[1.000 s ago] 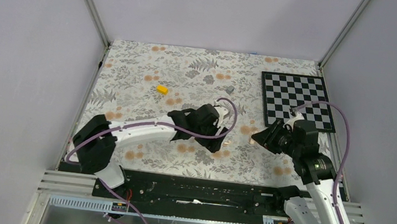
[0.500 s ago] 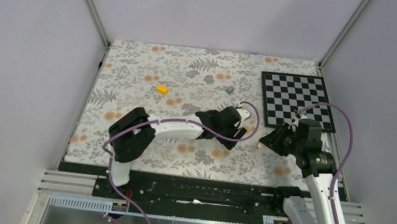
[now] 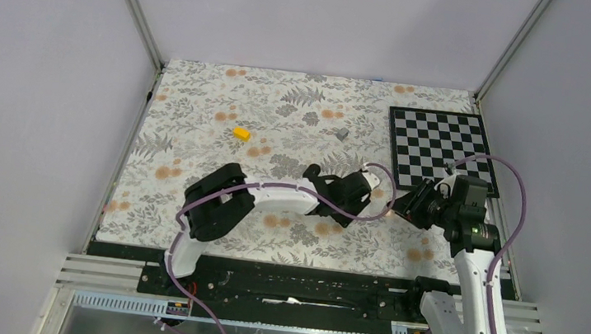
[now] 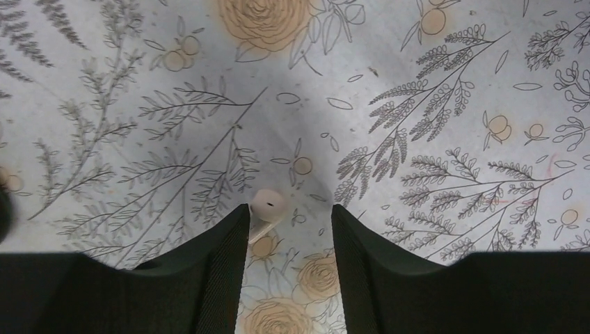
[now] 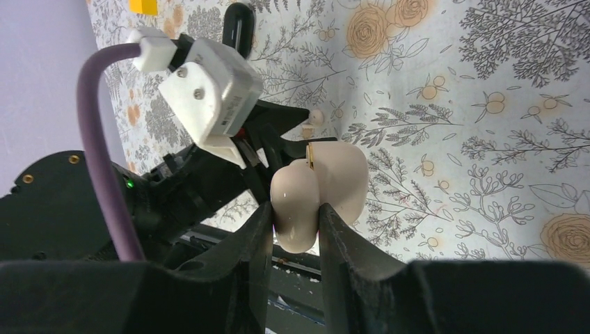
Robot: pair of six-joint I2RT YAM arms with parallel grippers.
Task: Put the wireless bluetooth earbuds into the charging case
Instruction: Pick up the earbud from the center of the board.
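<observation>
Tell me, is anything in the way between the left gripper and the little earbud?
Nothing that I can see. The earbud sits on the flowered tablecloth, right between the fingers of the left gripper and close beside one of them. The jaws stand apart, and only cloth shows around the earbud.

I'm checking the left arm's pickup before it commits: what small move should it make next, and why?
Probably close the left gripper on the earbud. The pale bud lies on the tablecloth between the open jaws, against one finger with a gap to the other. The right gripper already holds the charging case, so the bud seems the missing piece.
</observation>
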